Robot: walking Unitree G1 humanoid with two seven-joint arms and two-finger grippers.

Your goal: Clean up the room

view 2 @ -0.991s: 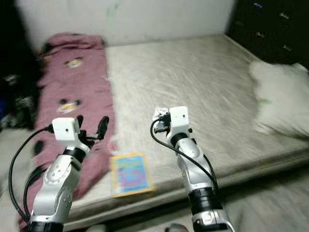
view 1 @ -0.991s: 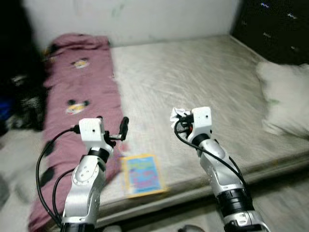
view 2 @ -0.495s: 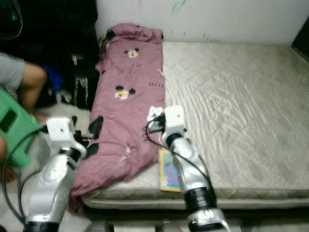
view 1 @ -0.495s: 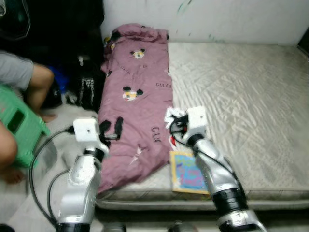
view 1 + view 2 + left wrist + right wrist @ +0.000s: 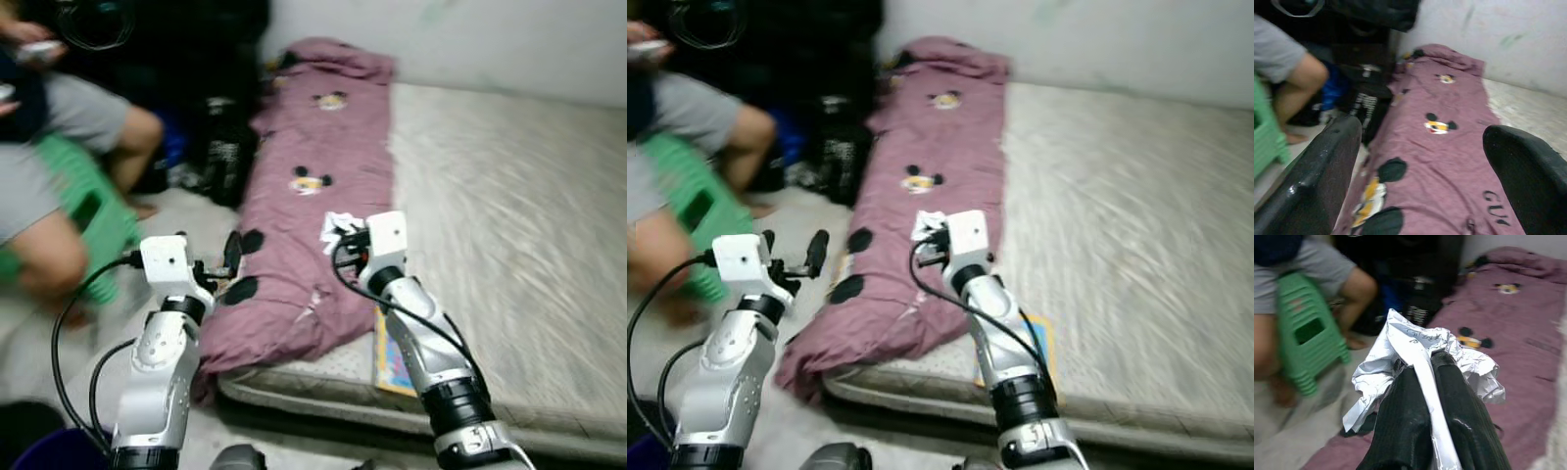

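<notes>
A: Right gripper [image 5: 1422, 369] pinches crumpled paper [image 5: 1415, 350], held above the blanket [image 5: 313, 211] on the mattress [image 5: 509, 225]. Left gripper [image 5: 1420, 161] spread, empty.

B: Keep the pinch firm while walking; find a bin. Mind the person [image 5: 49, 147] on the stool [image 5: 83, 215].

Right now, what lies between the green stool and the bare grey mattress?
In the left eye view, the maroon blanket lies between the green stool and the bare mattress, with black bags beside it.
</notes>
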